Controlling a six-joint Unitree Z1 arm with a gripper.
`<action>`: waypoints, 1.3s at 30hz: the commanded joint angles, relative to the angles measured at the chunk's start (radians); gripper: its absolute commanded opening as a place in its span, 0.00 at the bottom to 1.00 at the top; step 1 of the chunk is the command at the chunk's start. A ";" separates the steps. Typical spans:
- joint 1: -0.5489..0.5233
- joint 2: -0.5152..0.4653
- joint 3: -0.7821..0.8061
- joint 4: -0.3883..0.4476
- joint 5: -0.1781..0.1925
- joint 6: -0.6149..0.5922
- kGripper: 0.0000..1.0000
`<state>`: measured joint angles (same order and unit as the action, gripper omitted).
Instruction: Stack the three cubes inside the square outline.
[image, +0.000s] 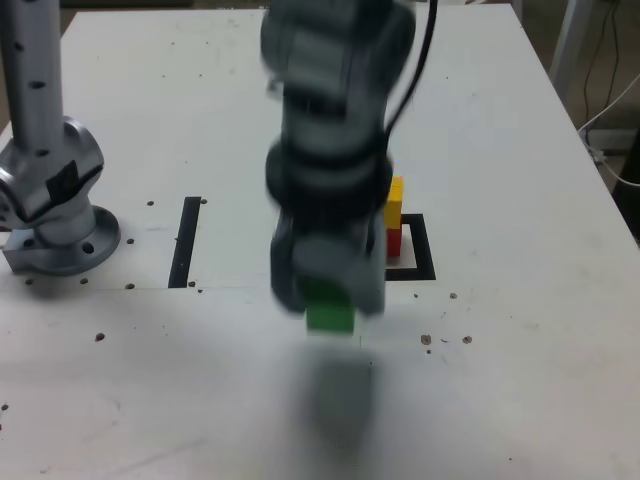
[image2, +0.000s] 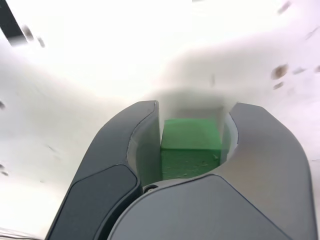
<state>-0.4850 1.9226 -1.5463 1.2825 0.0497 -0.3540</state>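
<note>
You can see the claw (image2: 192, 117) closed around the green cube (image2: 191, 147), which it holds above the white bench (image: 520, 150), its shadow below it. In the exterior view, the yellow cube (image: 395, 196) sits on the red cube (image: 394, 240) inside the square outline (image: 420, 250), partly hidden behind the blurred arm.

Blurred gripper (image: 330, 300) holds the green cube (image: 330, 316) above the table (image: 520, 380); yellow cube (image: 395, 192) atop red cube (image: 394, 240) at its two o'clock.
</note>
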 joint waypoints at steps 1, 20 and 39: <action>0.048 -0.015 -0.023 0.032 0.012 0.092 0.11; 0.441 0.012 -0.211 0.166 0.051 0.447 0.11; 0.449 0.064 -0.199 0.160 0.030 0.401 0.11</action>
<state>-0.0346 1.9797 -1.7465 1.4460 0.0756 0.0485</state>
